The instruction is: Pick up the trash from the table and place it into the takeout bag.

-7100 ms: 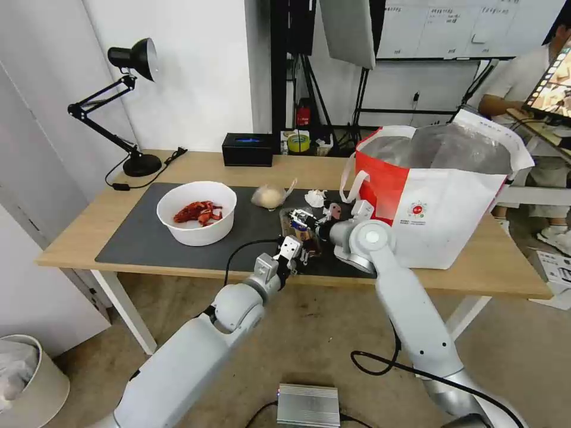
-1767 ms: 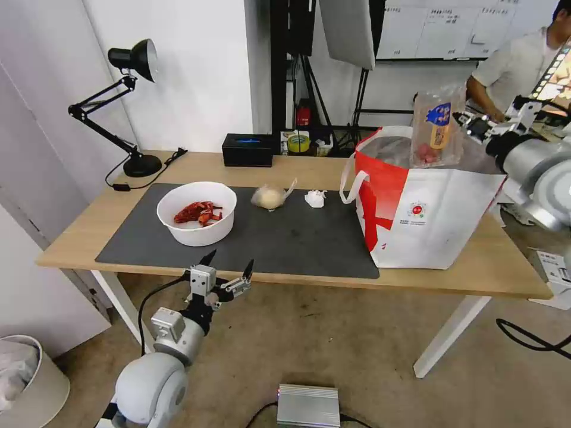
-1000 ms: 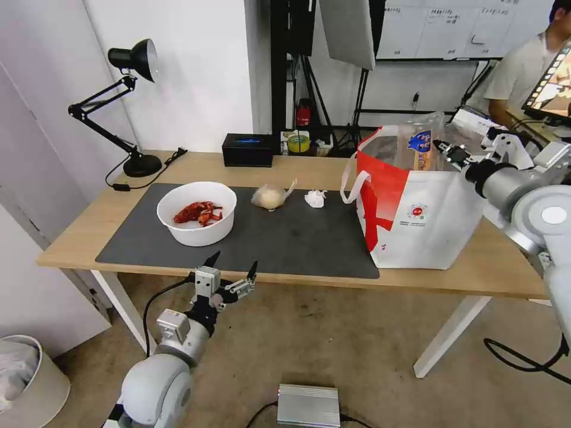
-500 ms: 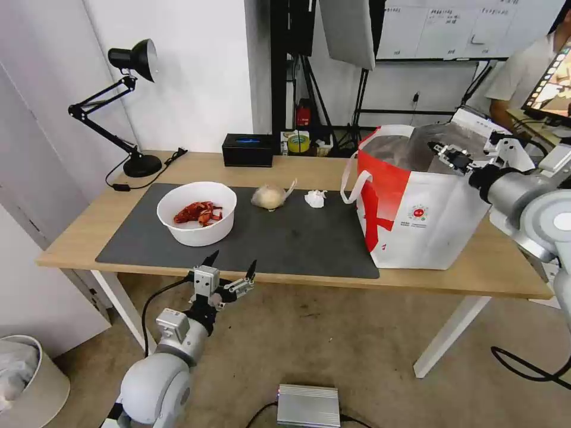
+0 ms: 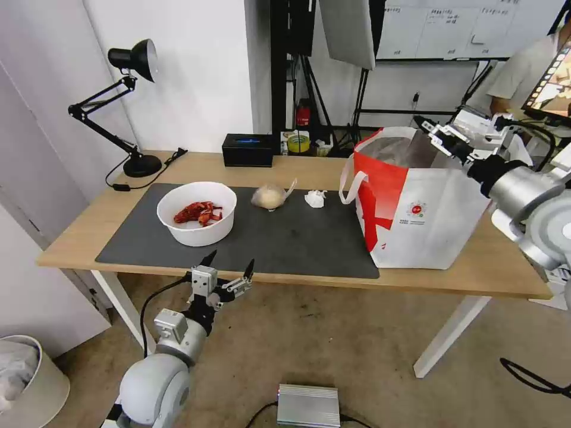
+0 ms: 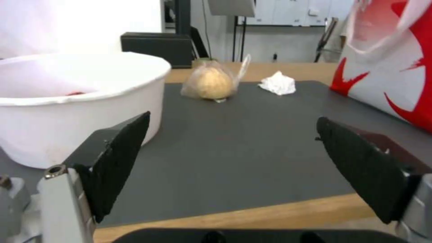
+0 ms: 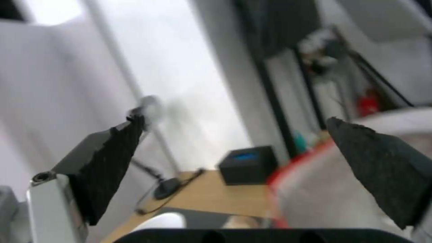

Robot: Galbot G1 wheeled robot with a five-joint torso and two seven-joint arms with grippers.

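The right gripper (image 5: 437, 132) hovered at upper right over the takeout bag's (image 5: 434, 220) mouth, fingers spread wide and empty; clearing the rim cleanly looked wise. The left gripper (image 5: 229, 268) waited at the worktop's front edge, fingers wide, holding nothing. Bowl (image 5: 196, 213), knotted bag (image 5: 269, 195) and tissue (image 5: 315, 198) lay mid-frame on the mat (image 5: 285, 238).

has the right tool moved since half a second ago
Yes. The right tool has risen from inside the takeout bag mouth to above its rim, open.
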